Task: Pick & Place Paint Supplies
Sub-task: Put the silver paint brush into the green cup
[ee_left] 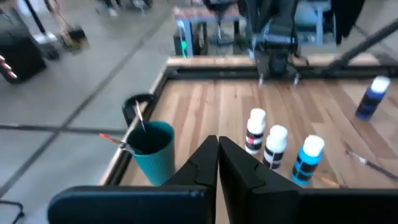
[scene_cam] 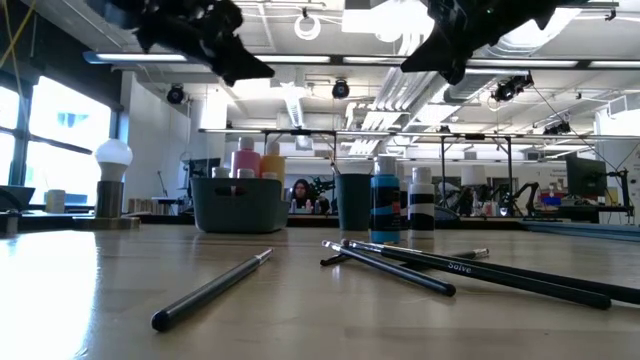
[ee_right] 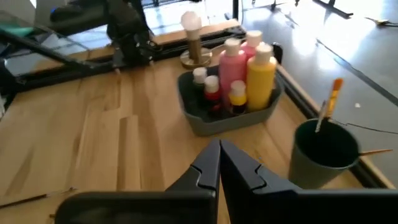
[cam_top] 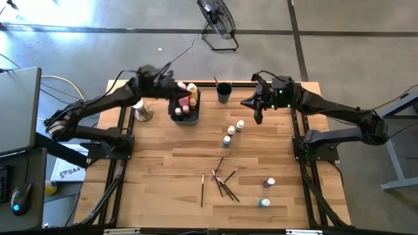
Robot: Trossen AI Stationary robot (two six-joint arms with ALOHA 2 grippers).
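A grey bin (cam_top: 185, 112) at the far left holds a pink squeeze bottle (ee_right: 233, 71), a yellow one (ee_right: 261, 74) and small capped bottles. My left gripper (cam_top: 176, 87) hangs shut above the bin's far end, holding nothing. My right gripper (cam_top: 247, 102) is shut and empty in the air right of a teal cup (cam_top: 223, 92) with brushes standing in it. Three small paint bottles (cam_top: 233, 132) stand upright mid-table. Dark-handled paintbrushes (cam_top: 222, 179) lie crossed nearer the front. Two more small bottles (cam_top: 270, 183) (cam_top: 264, 203) sit near the front right.
A white knob on a round tan base (cam_top: 142, 111) stands left of the bin. A black frame rail (cam_top: 261, 82) runs along the table's far edge. A floor fan (cam_top: 219, 19) stands beyond the table. Bare wood (cam_top: 163, 170) spreads at the front left.
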